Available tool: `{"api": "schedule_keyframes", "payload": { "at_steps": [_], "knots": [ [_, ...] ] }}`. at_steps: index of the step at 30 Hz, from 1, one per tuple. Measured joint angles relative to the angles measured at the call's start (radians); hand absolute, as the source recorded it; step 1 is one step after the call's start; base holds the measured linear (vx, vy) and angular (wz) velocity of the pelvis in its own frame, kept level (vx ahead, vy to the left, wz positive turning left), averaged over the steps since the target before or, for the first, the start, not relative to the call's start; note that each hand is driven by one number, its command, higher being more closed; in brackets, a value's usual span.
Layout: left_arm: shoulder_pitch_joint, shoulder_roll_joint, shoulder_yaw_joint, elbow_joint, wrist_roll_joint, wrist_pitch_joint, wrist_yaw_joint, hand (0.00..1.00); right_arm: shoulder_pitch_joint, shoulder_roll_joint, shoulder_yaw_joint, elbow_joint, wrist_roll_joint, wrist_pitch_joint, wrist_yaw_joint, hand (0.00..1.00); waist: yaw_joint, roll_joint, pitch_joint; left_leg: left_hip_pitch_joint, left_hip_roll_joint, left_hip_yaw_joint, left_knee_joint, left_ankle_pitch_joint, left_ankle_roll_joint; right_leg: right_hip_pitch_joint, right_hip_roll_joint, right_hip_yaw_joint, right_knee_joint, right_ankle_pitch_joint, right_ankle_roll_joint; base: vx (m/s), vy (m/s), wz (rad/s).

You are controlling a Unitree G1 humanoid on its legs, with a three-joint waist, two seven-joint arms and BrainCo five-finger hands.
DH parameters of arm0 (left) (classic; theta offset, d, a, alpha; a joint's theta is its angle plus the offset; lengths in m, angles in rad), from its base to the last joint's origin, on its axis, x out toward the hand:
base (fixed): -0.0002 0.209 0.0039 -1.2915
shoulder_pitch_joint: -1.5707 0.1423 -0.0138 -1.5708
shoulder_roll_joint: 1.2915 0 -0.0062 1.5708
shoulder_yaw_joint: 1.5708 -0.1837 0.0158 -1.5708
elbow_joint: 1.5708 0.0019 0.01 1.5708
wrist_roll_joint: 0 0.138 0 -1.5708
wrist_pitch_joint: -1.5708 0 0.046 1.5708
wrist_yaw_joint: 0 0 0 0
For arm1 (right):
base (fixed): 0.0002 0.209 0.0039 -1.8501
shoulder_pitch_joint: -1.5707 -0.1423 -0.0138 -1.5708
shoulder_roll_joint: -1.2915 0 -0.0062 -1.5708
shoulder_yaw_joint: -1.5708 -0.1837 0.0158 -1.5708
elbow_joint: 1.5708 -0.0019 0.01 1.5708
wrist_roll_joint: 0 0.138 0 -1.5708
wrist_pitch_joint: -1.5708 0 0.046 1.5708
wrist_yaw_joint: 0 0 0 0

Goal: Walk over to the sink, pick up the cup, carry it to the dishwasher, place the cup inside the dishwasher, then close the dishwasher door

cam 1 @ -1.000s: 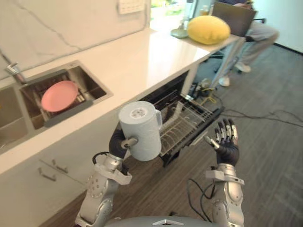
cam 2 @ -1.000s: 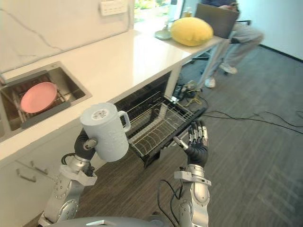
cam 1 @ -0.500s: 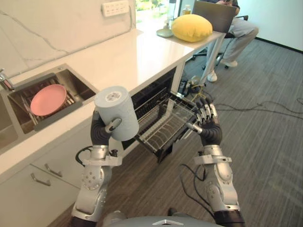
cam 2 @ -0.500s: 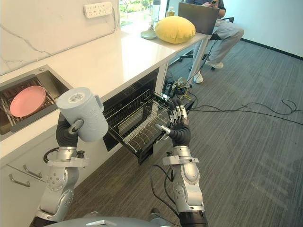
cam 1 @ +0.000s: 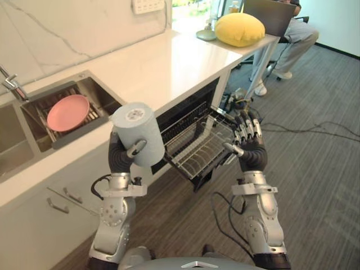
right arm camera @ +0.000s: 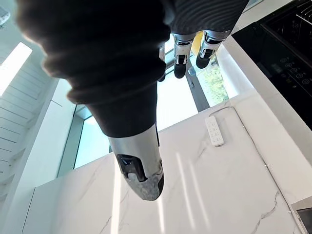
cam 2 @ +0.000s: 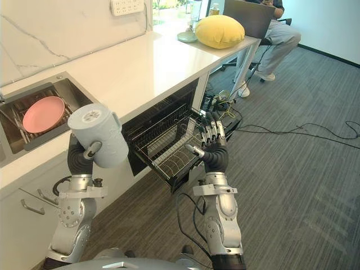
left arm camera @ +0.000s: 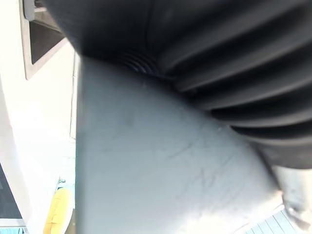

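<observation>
My left hand (cam 1: pixel 121 158) is shut on a pale blue-grey cup (cam 1: pixel 139 134), held up at chest height in front of the counter edge; its handle (cam 2: pixel 116 125) points toward the dishwasher. Up close, the cup's side (left arm camera: pixel 161 180) shows in the left wrist view. The dishwasher (cam 1: pixel 194 121) under the counter stands with its wire rack (cam 1: pixel 203 145) pulled out and its door down. Beside the rack's front corner my right hand (cam 1: pixel 250 148) is raised, open, fingers straight up, holding nothing.
A sink (cam 1: pixel 84 93) on the left of the white counter (cam 1: pixel 169 62) holds a pink plate (cam 1: pixel 68 112). A yellow cushion (cam 1: pixel 240 29) lies at the counter's far end, and a seated person (cam 1: pixel 292 39) is beyond it. Cables (cam 1: pixel 304 132) trail over the grey floor to the right.
The whole view has shifted as the camera moved; the dishwasher rack sits nearer the picture's middle. The cup stays in my left hand and the right hand stays raised and open.
</observation>
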Motion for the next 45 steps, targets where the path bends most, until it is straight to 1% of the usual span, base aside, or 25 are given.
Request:
{"api": "schedule_keyframes", "payload": {
  "at_steps": [2, 3, 5, 6, 8, 10, 12, 13, 16, 18, 21, 22, 27, 29, 32, 33, 35, 36, 37, 41, 45],
  "knots": [
    [-0.033, 0.000, -0.005, -0.003, 0.022, 0.004, 0.017, 1.00, 0.000, 0.000, -0.001, -0.006, 0.013, 0.003, -0.001, 0.00, -0.003, -0.004, -0.003, 0.001, -0.008, -0.001, -0.005, 0.000, 0.006, 0.000, -0.006, -0.001, 0.000, 0.000, 0.000, 0.00, 0.046, 0.00],
    [-0.055, -0.002, -0.006, -0.004, 0.049, 0.014, 0.033, 1.00, 0.000, 0.000, -0.002, -0.019, 0.017, 0.009, -0.001, 0.00, -0.003, -0.006, -0.007, -0.011, -0.011, -0.001, 0.008, -0.008, 0.010, -0.012, -0.006, -0.002, 0.012, -0.004, -0.007, 0.04, 0.045, -0.01],
    [-0.069, -0.004, -0.007, -0.003, 0.073, 0.028, 0.045, 1.00, 0.000, 0.000, -0.002, -0.035, 0.017, 0.011, -0.001, 0.00, -0.004, -0.006, -0.008, -0.025, -0.007, -0.003, 0.033, -0.013, 0.018, -0.041, -0.003, -0.001, 0.060, -0.012, -0.010, 0.05, 0.039, -0.05],
    [-0.074, -0.007, -0.007, -0.001, 0.095, 0.042, 0.065, 1.00, -0.002, 0.000, -0.002, -0.037, 0.021, 0.012, 0.000, 0.00, -0.006, -0.005, -0.008, -0.026, 0.000, -0.002, 0.032, -0.014, 0.018, -0.085, 0.003, -0.003, 0.142, -0.017, -0.016, 0.04, 0.029, -0.12],
    [-0.077, -0.003, -0.006, 0.008, 0.100, 0.049, 0.078, 1.00, -0.001, 0.003, -0.002, -0.037, 0.029, 0.015, 0.003, 0.00, -0.013, -0.009, -0.005, -0.009, 0.003, 0.001, 0.024, -0.014, 0.020, -0.138, 0.003, 0.000, 0.253, -0.028, -0.025, 0.02, 0.036, -0.13],
    [-0.079, 0.012, -0.004, 0.033, 0.123, 0.053, 0.100, 1.00, 0.000, 0.005, 0.003, -0.036, 0.035, 0.017, 0.012, 0.00, -0.016, -0.015, -0.006, 0.028, 0.000, -0.001, 0.010, -0.015, 0.023, -0.148, -0.002, 0.003, 0.306, -0.030, -0.026, 0.01, 0.072, -0.18],
    [-0.082, 0.023, 0.000, 0.039, 0.127, 0.058, 0.119, 1.00, 0.000, 0.005, 0.019, -0.035, 0.035, 0.017, 0.027, 0.00, -0.019, -0.027, -0.013, 0.044, -0.013, -0.001, -0.007, -0.010, 0.031, -0.137, -0.014, 0.000, 0.293, -0.033, -0.031, -0.02, 0.072, -0.12],
    [-0.098, 0.035, 0.001, 0.041, 0.128, 0.058, 0.134, 1.00, 0.000, 0.005, 0.033, -0.034, 0.034, 0.017, 0.029, 0.00, -0.022, -0.038, -0.013, 0.039, -0.025, -0.001, -0.011, -0.005, 0.039, -0.125, -0.025, 0.001, 0.265, -0.033, -0.031, -0.02, 0.047, 0.03],
    [-0.119, 0.037, -0.001, 0.057, 0.141, 0.060, 0.163, 1.00, 0.001, 0.004, 0.037, -0.029, 0.035, 0.017, 0.029, 0.00, -0.022, -0.040, -0.012, 0.038, -0.034, -0.006, -0.010, -0.002, 0.045, -0.095, -0.027, 0.017, 0.217, -0.032, -0.032, -0.06, 0.031, 0.05],
    [-0.125, 0.036, -0.004, 0.069, 0.169, 0.068, 0.177, 1.00, 0.000, 0.001, 0.036, -0.029, 0.037, 0.019, 0.029, 0.00, -0.021, -0.041, -0.011, 0.040, -0.035, -0.010, -0.011, -0.002, 0.044, -0.067, -0.026, 0.024, 0.185, -0.033, -0.031, -0.08, -0.012, 0.05],
    [-0.125, 0.036, -0.008, 0.070, 0.199, 0.082, 0.188, 1.00, 0.000, 0.001, 0.037, -0.029, 0.058, 0.038, 0.031, 0.00, -0.018, -0.050, -0.010, 0.026, -0.039, -0.008, -0.012, 0.000, 0.035, -0.061, -0.030, 0.026, 0.147, -0.058, -0.015, -0.09, -0.046, -0.02],
    [-0.125, 0.012, -0.016, 0.114, 0.215, 0.089, 0.227, 1.00, -0.034, -0.001, 0.070, -0.034, 0.077, 0.078, 0.031, 0.00, -0.034, -0.066, -0.046, 0.022, -0.008, 0.001, -0.044, 0.032, 0.018, -0.045, 0.011, 0.026, 0.052, 0.013, -0.026, -0.04, -0.022, 0.00],
    [-0.126, 0.012, -0.017, 0.111, 0.215, 0.089, 0.227, 1.00, -0.035, -0.001, 0.071, -0.034, 0.077, 0.078, 0.031, 0.00, -0.032, -0.067, -0.048, 0.002, -0.008, -0.010, -0.041, 0.029, 0.014, -0.050, 0.009, 0.017, 0.055, 0.006, -0.025, -0.01, -0.003, 0.08],
    [-0.126, 0.012, -0.032, 0.108, 0.215, 0.089, 0.233, 1.00, -0.035, -0.001, 0.071, -0.034, 0.077, 0.081, 0.031, 0.00, -0.032, -0.067, -0.054, -0.010, -0.006, -0.028, -0.041, 0.030, 0.009, -0.053, 0.007, -0.009, 0.057, 0.001, -0.020, 0.00, -0.024, 0.29],
    [-0.126, 0.008, -0.048, 0.108, 0.216, 0.085, 0.266, 1.00, -0.035, -0.001, 0.069, -0.034, 0.079, 0.086, 0.035, 0.00, -0.031, -0.065, -0.074, -0.025, 0.003, -0.032, -0.035, 0.035, 0.010, -0.057, 0.010, -0.036, 0.051, 0.006, -0.013, 0.04, -0.038, 0.18],
    [-0.130, 0.005, -0.057, 0.108, 0.218, 0.080, 0.283, 1.00, -0.036, -0.001, 0.066, -0.034, 0.091, 0.086, 0.046, 0.00, -0.032, -0.063, -0.086, -0.040, 0.011, -0.034, -0.023, 0.032, 0.006, -0.064, 0.013, -0.052, 0.047, 0.008, -0.010, 0.04, -0.036, 0.09],
    [-0.155, 0.005, -0.083, 0.115, 0.240, 0.078, 0.310, 1.00, -0.036, -0.002, 0.055, -0.034, 0.103, 0.087, 0.064, 0.00, -0.040, -0.065, -0.100, -0.059, 0.016, -0.036, -0.023, 0.031, 0.002, -0.075, 0.012, -0.063, 0.040, 0.011, -0.010, 0.03, -0.029, 0.07],
    [-0.181, 0.004, -0.099, 0.126, 0.254, 0.072, 0.319, 1.00, -0.037, -0.002, 0.046, -0.034, 0.104, 0.087, 0.067, 0.00, -0.046, -0.065, -0.103, -0.065, 0.019, -0.036, -0.023, 0.027, -0.005, -0.079, 0.013, -0.074, 0.036, 0.013, -0.008, 0.02, -0.029, 0.03],
    [-0.211, 0.004, -0.116, 0.151, 0.270, 0.058, 0.335, 1.00, -0.038, -0.002, 0.037, -0.034, 0.106, 0.088, 0.068, 0.00, -0.055, -0.063, -0.105, -0.065, 0.022, -0.031, -0.024, 0.028, -0.006, -0.079, 0.014, -0.086, 0.034, 0.015, -0.010, 0.01, -0.031, -0.02],
    [-0.257, -0.004, -0.132, 0.230, 0.335, 0.044, 0.365, 1.00, -0.044, -0.003, 0.026, -0.035, 0.133, 0.105, 0.069, 0.00, -0.087, -0.054, -0.120, -0.055, 0.027, -0.007, -0.029, 0.027, -0.007, -0.079, 0.020, -0.082, 0.006, 0.041, -0.012, 0.02, -0.019, -0.23],
    [-0.269, -0.004, -0.160, 0.273, 0.407, 0.044, 0.392, 1.00, -0.044, -0.020, 0.029, -0.035, 0.175, 0.115, 0.069, 0.00, -0.099, -0.053, -0.120, -0.025, 0.025, 0.014, -0.054, 0.028, -0.006, -0.065, 0.020, -0.080, 0.000, 0.054, -0.013, -0.04, 0.001, -0.19]
  ]
}}
